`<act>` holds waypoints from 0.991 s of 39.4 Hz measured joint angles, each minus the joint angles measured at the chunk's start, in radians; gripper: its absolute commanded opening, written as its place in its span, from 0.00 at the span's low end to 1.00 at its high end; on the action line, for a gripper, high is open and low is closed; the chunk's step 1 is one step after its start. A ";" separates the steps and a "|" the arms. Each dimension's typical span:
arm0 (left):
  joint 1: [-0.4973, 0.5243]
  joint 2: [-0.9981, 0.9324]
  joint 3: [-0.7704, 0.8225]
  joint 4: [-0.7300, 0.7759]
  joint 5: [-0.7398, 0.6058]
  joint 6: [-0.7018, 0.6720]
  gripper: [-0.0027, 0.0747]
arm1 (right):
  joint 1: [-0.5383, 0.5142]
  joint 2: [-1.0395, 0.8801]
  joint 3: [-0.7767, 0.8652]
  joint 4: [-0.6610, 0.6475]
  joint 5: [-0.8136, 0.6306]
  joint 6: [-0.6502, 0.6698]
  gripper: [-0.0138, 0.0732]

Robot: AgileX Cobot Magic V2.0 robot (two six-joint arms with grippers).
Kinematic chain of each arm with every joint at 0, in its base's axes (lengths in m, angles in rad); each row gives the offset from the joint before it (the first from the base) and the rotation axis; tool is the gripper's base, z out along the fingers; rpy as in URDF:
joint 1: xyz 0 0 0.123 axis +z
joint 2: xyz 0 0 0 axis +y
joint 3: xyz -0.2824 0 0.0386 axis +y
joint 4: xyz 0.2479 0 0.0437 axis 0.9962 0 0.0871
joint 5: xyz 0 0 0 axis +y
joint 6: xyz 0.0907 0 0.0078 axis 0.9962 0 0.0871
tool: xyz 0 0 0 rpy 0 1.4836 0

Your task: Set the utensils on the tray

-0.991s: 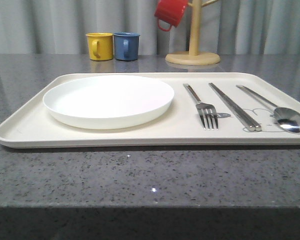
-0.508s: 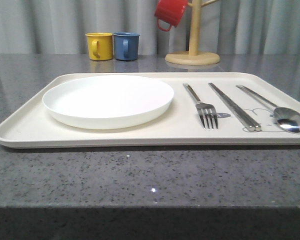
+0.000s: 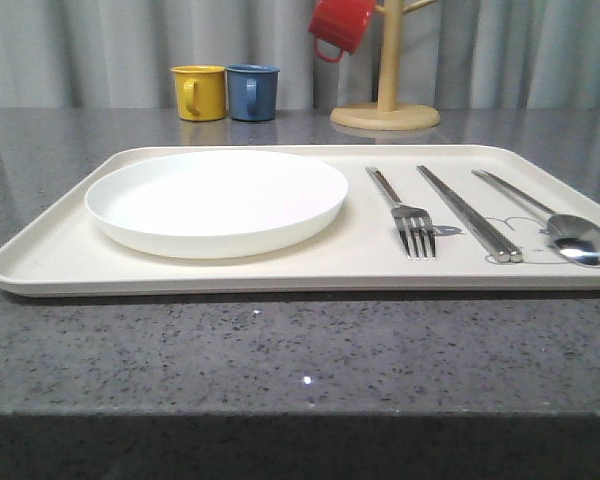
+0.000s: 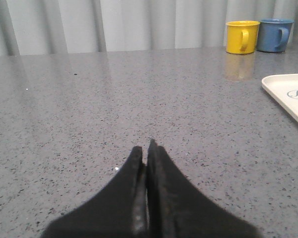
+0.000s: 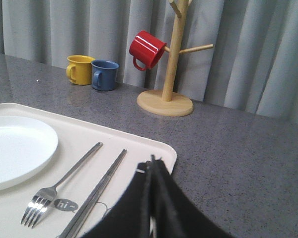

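The cream tray point(image 3: 280, 278) lies on the grey counter. On its right half, side by side, rest the silver fork point(image 3: 412, 215), the pair of chopsticks point(image 3: 468, 213) and the spoon point(image 3: 580, 240). My right gripper point(image 5: 151, 161) is shut and empty, hovering over the tray's point(image 5: 149, 141) far right corner, beside the chopsticks point(image 5: 102, 186) and fork point(image 5: 64, 181); its fingers hide the spoon there. My left gripper point(image 4: 146, 148) is shut with nothing in it, low over bare counter to the left of the tray's corner point(image 4: 288, 96).
A round white plate point(image 3: 217, 200) fills the tray's left half. A yellow mug point(image 3: 199, 92) and a blue mug point(image 3: 252, 92) stand behind the tray. A red mug point(image 3: 342, 25) hangs on a wooden mug tree point(image 3: 385, 115) at the back.
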 measured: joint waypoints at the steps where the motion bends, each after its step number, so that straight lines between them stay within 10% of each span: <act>1: 0.000 0.000 0.000 0.000 0.000 0.000 0.01 | 0.000 0.000 0.000 0.000 0.000 0.000 0.08; 39: 0.000 0.000 0.000 0.000 -0.002 0.000 0.01 | -0.111 -0.100 0.203 -0.035 0.003 0.000 0.08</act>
